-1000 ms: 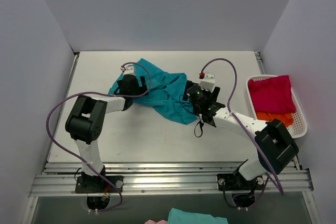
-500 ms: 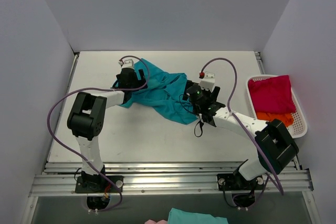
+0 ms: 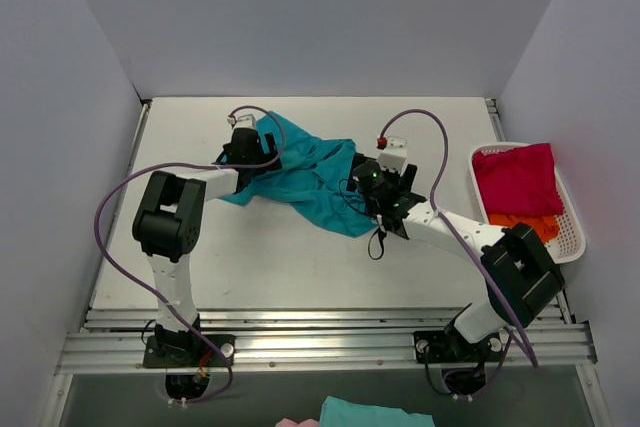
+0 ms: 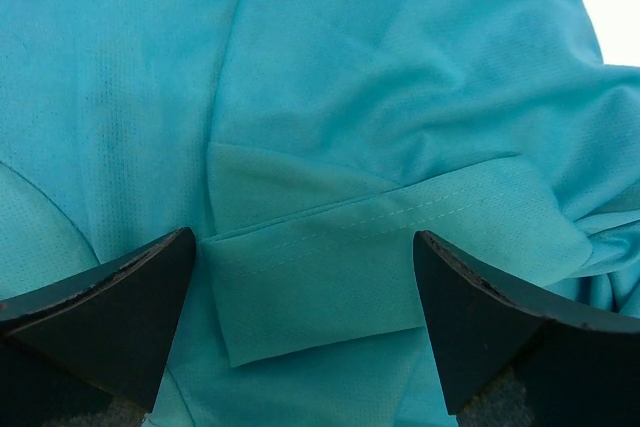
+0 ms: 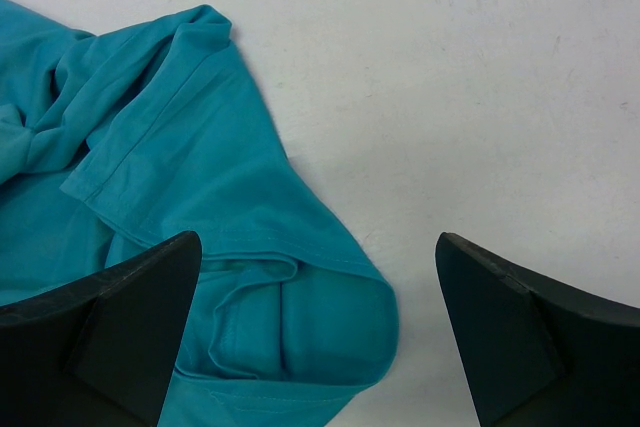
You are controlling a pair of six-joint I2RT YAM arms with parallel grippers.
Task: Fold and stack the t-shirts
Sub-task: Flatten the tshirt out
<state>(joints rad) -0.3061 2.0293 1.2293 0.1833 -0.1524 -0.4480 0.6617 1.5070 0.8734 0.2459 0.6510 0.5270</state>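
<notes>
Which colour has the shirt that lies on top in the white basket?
Crimson-pink. The shirt shows best in the top external view.

Teal-blue t-shirt (image 4: 330, 127) cloth fills nearly the whole view, rumpled into soft folds at the right. A stitched hem band (image 4: 400, 222) runs across the middle, folded over. The left tool (image 4: 305, 317) stands open above it, its dark fingers (image 4: 100, 312) at either lower corner.

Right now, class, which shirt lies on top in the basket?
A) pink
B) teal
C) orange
A: the pink shirt lies over the orange shirt in the basket, while the teal shirt is spread on the table.
</notes>
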